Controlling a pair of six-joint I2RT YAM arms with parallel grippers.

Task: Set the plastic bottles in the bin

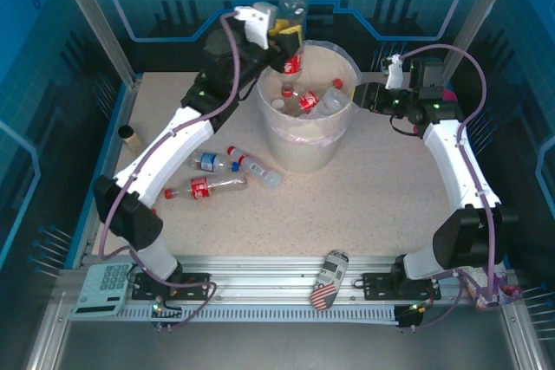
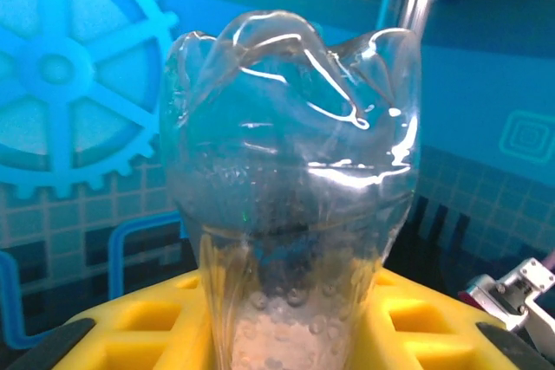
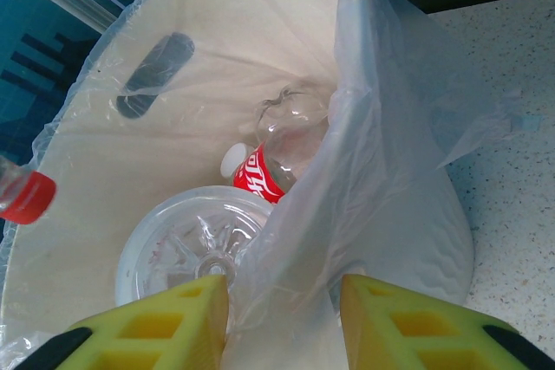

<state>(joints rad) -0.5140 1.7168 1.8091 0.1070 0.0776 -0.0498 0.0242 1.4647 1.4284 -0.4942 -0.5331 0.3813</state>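
The left pincer (image 1: 287,38) is clenched on an inverted clear bottle (image 2: 290,145), cap down and base uppermost. The bin (image 1: 305,149) stands directly below this pincer, with several binned bottles (image 1: 310,100) lying inside. The right pincer (image 1: 362,95) is clamped on the bin rim and its bag liner (image 3: 390,127), to the right of the left pincer. Three loose bottles (image 1: 208,186) lie on the table (image 1: 381,214), nearer the arm bases than the left pincer, beside the bin wall

The bin (image 1: 305,149) stands far-centre, with the left end effector (image 1: 289,41) and its bottle (image 1: 293,8) over the far rim and the right end effector (image 1: 368,94) at the right rim. Loose bottles (image 1: 208,186) clutter the left of the table (image 1: 381,197); its near-right lies open.
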